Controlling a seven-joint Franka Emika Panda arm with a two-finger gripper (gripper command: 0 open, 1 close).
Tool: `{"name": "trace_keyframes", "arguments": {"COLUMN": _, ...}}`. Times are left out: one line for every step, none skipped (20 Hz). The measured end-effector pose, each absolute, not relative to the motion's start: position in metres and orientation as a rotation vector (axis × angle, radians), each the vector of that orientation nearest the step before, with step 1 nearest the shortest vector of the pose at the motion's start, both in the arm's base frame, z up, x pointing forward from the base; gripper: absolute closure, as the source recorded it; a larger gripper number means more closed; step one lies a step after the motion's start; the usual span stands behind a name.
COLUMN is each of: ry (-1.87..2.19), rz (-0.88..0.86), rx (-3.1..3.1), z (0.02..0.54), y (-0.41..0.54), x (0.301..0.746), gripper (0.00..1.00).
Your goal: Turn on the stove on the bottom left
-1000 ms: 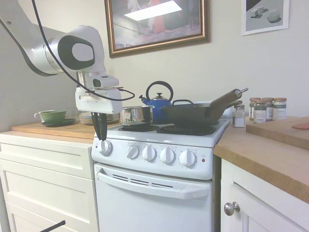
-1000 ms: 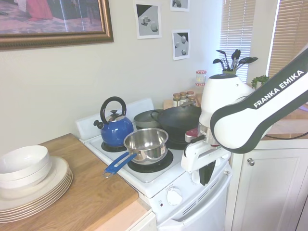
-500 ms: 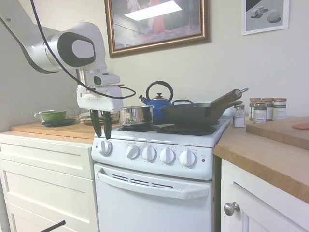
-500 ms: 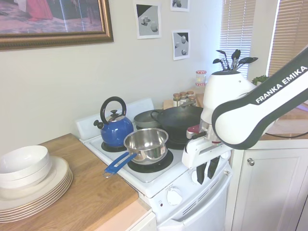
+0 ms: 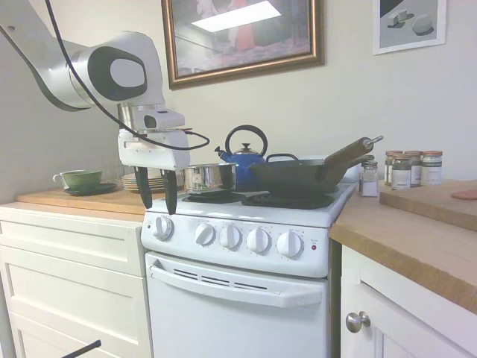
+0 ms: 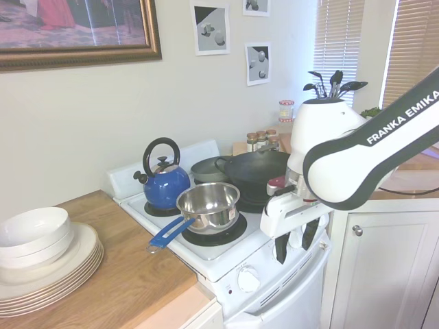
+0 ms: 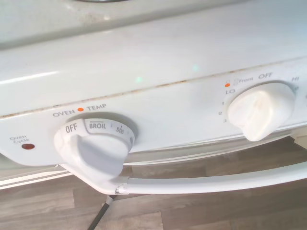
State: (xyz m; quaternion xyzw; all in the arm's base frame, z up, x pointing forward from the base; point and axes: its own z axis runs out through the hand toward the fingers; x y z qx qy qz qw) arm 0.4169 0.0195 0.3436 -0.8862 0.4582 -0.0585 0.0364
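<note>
The stove (image 5: pixel 246 216) wore glossy white enamel, with smooth white plastic knobs (image 7: pixel 261 111); the saucepan (image 6: pixel 208 203) was polished, mirror-bright metal; the kettle (image 5: pixel 244 165) was glossy blue; the wok (image 5: pixel 294 177) looked matt black; the countertop (image 6: pixel 123 274) was smooth light wood.

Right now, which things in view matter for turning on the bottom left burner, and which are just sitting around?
For the job: stove, its second knob from the left, the hand, open above the knobs.

Lying about: kettle, pot, wok, spice jars, plates, green cup.
</note>
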Motion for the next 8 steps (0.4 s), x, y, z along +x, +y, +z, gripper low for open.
{"name": "trace_keyframes", "arguments": {"ry": 1.408, "rz": -0.179, "rx": -2.721, "z": 0.3435, "y": 0.0192, "x": 0.4168, "gripper": 0.00}}
{"name": "trace_keyframes", "arguments": {"ry": 1.409, "rz": -0.178, "rx": -2.721, "z": 0.3435, "y": 0.0190, "x": 0.4168, "gripper": 0.00}}
{"name": "trace_keyframes", "arguments": {"ry": 1.410, "rz": -0.177, "rx": -2.721, "z": 0.3434, "y": 0.0188, "x": 0.4167, "gripper": 0.00}}
{"name": "trace_keyframes", "arguments": {"ry": 1.411, "rz": -0.176, "rx": -2.721, "z": 0.3434, "y": 0.0185, "x": 0.4167, "gripper": 0.00}}
{"name": "trace_keyframes", "arguments": {"ry": 1.413, "rz": -0.176, "rx": -2.720, "z": 0.3433, "y": 0.0178, "x": 0.4167, "gripper": 0.00}}
{"name": "trace_keyframes", "arguments": {"ry": 1.416, "rz": -0.175, "rx": -2.719, "z": 0.3434, "y": 0.0172, "x": 0.4166, "gripper": 0.00}}
{"name": "trace_keyframes", "arguments": {"ry": 1.417, "rz": -0.175, "rx": -2.719, "z": 0.3435, "y": 0.0169, "x": 0.4166, "gripper": 0.00}}
{"name": "trace_keyframes", "arguments": {"ry": 1.417, "rz": -0.175, "rx": -2.719, "z": 0.3437, "y": 0.0167, "x": 0.4165, "gripper": 0.00}}
